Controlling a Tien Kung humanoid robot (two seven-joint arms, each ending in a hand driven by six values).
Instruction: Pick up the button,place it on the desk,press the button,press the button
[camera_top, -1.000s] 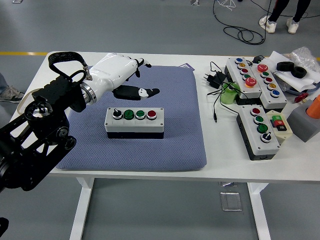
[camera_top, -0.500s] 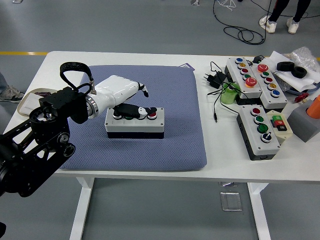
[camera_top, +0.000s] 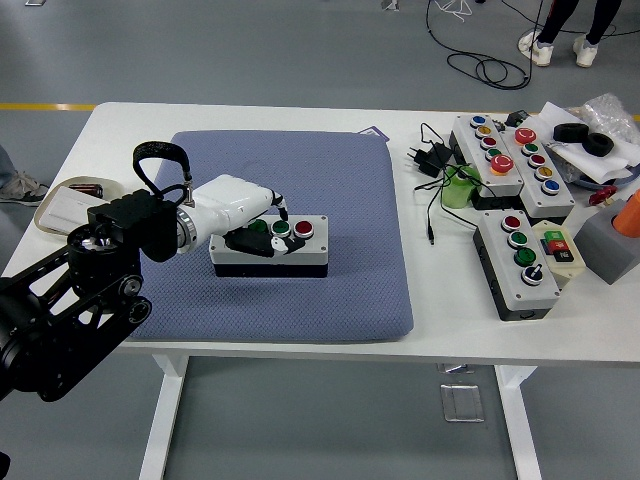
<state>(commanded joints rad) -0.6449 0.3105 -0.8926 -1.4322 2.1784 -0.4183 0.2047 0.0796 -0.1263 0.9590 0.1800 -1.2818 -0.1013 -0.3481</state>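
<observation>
Risk of wrong button: the left hand (camera_top: 243, 212) lay over the left end of the button box (camera_top: 268, 246); the buttons sat close together, so a fingertip could have landed on a neighbour of the one meant.
Risk of sliding: the box rested on the soft blue mat (camera_top: 340, 180), and an off-centre push might have tipped or shifted it.
Hand state: thumb at the box's front side and fingers at its back, gripping rather than pressing; which button, if any, they touched could not be told.
Box look: a grey-white lid on a black base, two green buttons (camera_top: 281, 228) and one red button (camera_top: 303, 229) showing.
Box place: front middle of the mat on the worktop (camera_top: 420, 325), lying flat.
Right arm: out of view.
</observation>
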